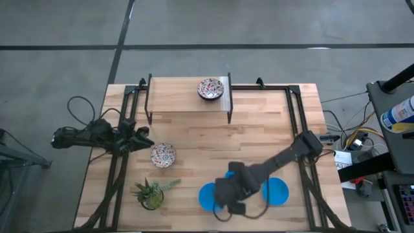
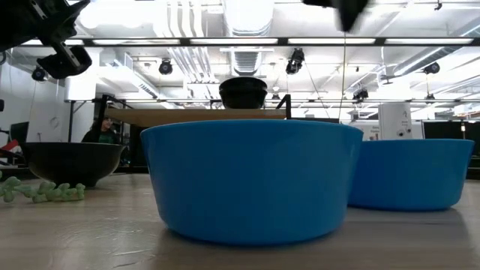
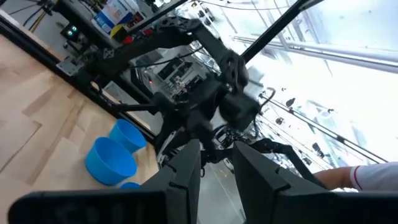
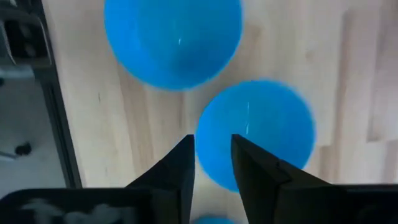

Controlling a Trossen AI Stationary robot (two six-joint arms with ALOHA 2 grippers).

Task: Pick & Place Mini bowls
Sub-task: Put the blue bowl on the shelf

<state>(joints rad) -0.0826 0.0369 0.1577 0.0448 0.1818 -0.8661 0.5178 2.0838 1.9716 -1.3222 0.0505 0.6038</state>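
The right pincer point(image 1: 233, 206) hangs over the near edge of the desk point(image 1: 272, 123), directly above the blue mini bowls. In the right wrist view its fingers point(image 4: 180, 168) stand narrowly apart with nothing between them, poised over the rim of one blue bowl point(image 4: 258, 134); a second blue bowl point(image 4: 173, 37) lies just beyond it, and the edge of a third shows at the fingers' base. The target therefore lies straight below this pincer; a round bowl has no long axis, so the fingers need only straddle the rim. One patterned bowl point(image 1: 163, 155) rests by the left pincer point(image 1: 143, 137), whose fingers are slightly parted and empty; another point(image 1: 211, 88) sits on the raised shelf point(image 1: 174, 97). The right arm is nearer the blue bowls.
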